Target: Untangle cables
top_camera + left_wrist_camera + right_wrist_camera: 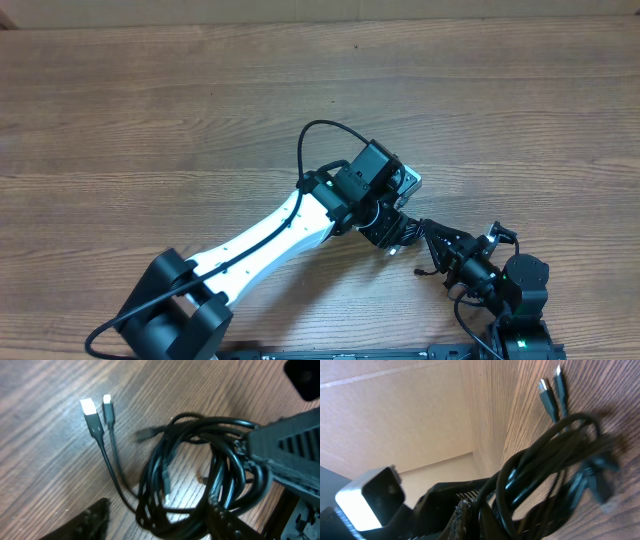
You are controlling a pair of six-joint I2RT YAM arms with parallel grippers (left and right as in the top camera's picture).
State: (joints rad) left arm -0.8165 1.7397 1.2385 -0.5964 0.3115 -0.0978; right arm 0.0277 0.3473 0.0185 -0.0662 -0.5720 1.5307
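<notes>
The cables (200,470) are thin black cords bundled in a small coil held above the wooden table, with two plug ends (95,410) stretched out to the left. My left gripper (160,527) is open, with its fingers on either side of the coil's near edge. My right gripper (495,525) is shut on the coil's strands (545,460), and its dark finger shows in the left wrist view (280,455) at the coil's right side. In the overhead view the left gripper (400,235) and right gripper (428,240) meet tip to tip and hide most of the coil.
The wooden table (200,100) stretches far to the left and back. The left arm's white link (270,235) crosses the front middle, and the right arm's base (520,290) sits at the front right. A cardboard wall (395,410) stands behind the table.
</notes>
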